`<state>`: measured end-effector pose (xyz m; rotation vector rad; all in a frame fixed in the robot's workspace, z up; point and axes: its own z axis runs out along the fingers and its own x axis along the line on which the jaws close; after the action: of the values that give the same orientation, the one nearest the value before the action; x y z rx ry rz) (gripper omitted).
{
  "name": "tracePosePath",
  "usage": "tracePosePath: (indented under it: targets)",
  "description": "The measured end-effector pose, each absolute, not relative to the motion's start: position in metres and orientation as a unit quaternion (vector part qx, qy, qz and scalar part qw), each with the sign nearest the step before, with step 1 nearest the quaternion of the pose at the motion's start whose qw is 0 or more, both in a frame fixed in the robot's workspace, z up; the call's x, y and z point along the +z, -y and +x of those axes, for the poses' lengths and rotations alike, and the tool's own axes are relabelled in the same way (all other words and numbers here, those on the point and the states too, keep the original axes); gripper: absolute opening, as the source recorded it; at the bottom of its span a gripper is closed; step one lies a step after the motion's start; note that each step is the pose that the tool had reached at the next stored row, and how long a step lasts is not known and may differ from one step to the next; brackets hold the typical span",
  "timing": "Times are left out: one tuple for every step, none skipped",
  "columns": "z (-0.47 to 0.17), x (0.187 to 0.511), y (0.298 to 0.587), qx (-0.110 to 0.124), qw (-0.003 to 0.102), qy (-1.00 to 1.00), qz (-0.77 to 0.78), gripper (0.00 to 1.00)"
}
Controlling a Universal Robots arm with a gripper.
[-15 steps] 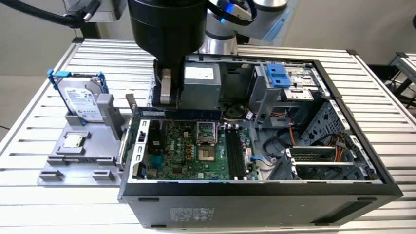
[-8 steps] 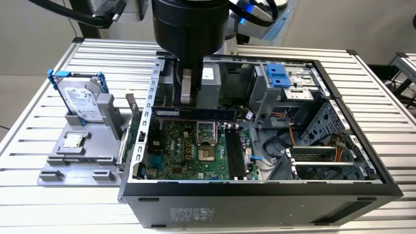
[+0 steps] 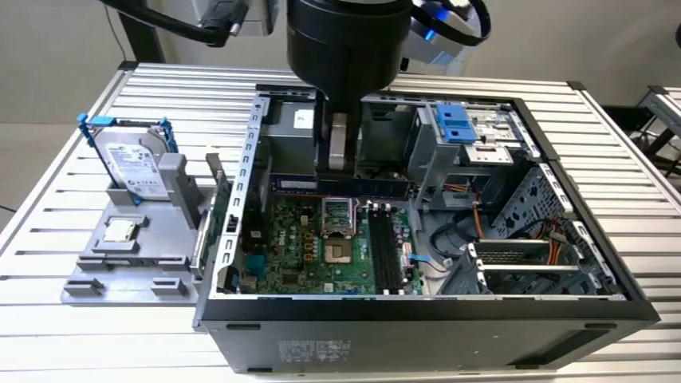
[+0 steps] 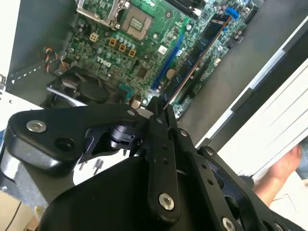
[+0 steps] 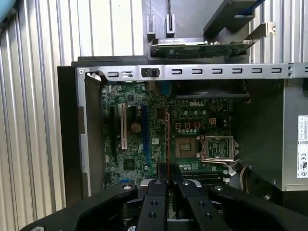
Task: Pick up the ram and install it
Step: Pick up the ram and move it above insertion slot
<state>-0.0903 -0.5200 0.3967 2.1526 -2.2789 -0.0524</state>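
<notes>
Bearing the work: a slatted aluminium table (image 3: 617,144), pale and ribbed from edge to edge.
Room: a plain light wall behind the table. The corner of a second slatted table (image 3: 665,104) stands at the exterior view's right edge. A person's hand (image 4: 285,167) shows beside the table in the second wrist view.
Computer case: an open tower (image 3: 426,327) lying on its side mid-table, with the green motherboard (image 3: 309,247) facing up.
Board details: the CPU socket (image 3: 338,217) sits near the board's middle. The long black memory slots (image 3: 385,254) lie just beside it, toward the exterior view's right.
Fixture: a grey holder (image 3: 117,267) rests on the table just beside the case, at the exterior view's left. A hard drive in a blue frame (image 3: 133,163) stands tilted in it.
Arm: the black wrist (image 3: 346,40) reaches down from above into the far half of the case.
Gripper: the gripper (image 3: 338,169) has its jaws drawn narrowly together, pinching the ram (image 3: 372,186) by its flat faces.
Ram position: it hangs on edge at the fingertips, long side level. It is above the motherboard on the far side of the CPU socket, not seated in any slot.
Ram and slots: in the exterior view the stick lies crosswise to the memory slots and apart from them.
Wrist views: both show the ram edge-on, running away from the closed jaws over the board (image 4: 204,45) (image 5: 167,144).
</notes>
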Motion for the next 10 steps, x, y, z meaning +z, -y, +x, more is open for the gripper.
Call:
tracePosePath:
  targets:
    - [-0.087, 0.397, 0.520, -0.017, 0.003, 0.727, 0.686, 0.00]
    - [-0.085, 0.397, 0.520, -0.017, 0.003, 0.728, 0.686, 0.00]
    - [-0.082, 0.397, 0.520, -0.017, 0.003, 0.728, 0.685, 0.00]
    - [-0.078, 0.397, 0.520, -0.017, 0.003, 0.729, 0.685, 0.00]
    - [-0.075, 0.397, 0.520, -0.017, 0.003, 0.729, 0.684, 0.00]
    - [-0.072, 0.397, 0.520, -0.017, 0.003, 0.729, 0.684, 0.00]
    - [-0.069, 0.397, 0.520, -0.017, 0.003, 0.730, 0.684, 0.00]
    - [-0.066, 0.397, 0.520, -0.017, 0.003, 0.730, 0.683, 0.00]
    - [-0.063, 0.397, 0.520, -0.017, 0.003, 0.730, 0.683, 0.00]
    - [-0.060, 0.397, 0.519, -0.017, 0.003, 0.731, 0.683, 0.00]
